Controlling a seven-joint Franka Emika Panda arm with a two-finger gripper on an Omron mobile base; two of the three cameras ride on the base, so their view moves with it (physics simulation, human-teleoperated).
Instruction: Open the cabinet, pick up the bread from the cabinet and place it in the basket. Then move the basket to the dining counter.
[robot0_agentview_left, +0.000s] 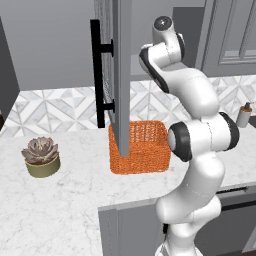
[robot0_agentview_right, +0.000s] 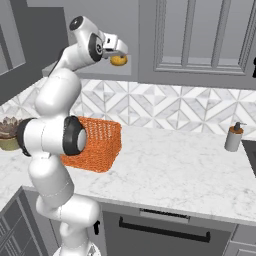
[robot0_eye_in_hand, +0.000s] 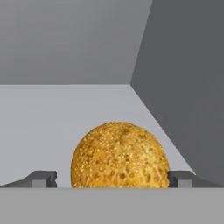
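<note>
Presently the gripper (robot0_eye_in_hand: 113, 178) is reaching into the cabinet (robot0_agentview_left: 119, 75), whose door is standing swung out toward the camera in the left base view with its black handle (robot0_agentview_left: 96, 72) at about 9 o'clock of the door edge. In the hand view the bread (robot0_eye_in_hand: 120, 156) is sitting at 6 o'clock, between the two fingertips (robot0_eye_in_hand: 43, 178) but nearer the right one, one tip showing at its 9 o'clock side and the other at its 3 o'clock side, each just beside the loaf with no clear contact visible. The jaws are standing wide apart and are gripping nothing. The bread is resting on the cabinet floor, close to the corner where the back wall and the side wall meet at about 1 o'clock. It is reading as nearly round, so no long axis is governing the approach. In the right base view the bread (robot0_agentview_right: 118, 60) is lying directly ahead of the gripper (robot0_agentview_right: 118, 54). The basket (robot0_agentview_left: 140, 147) is waiting on the marble worktop (robot0_agentview_left: 65, 210) well below, at 6 o'clock of the door. Judgement: the coming move is turning on closing squarely across the loaf.
</note>
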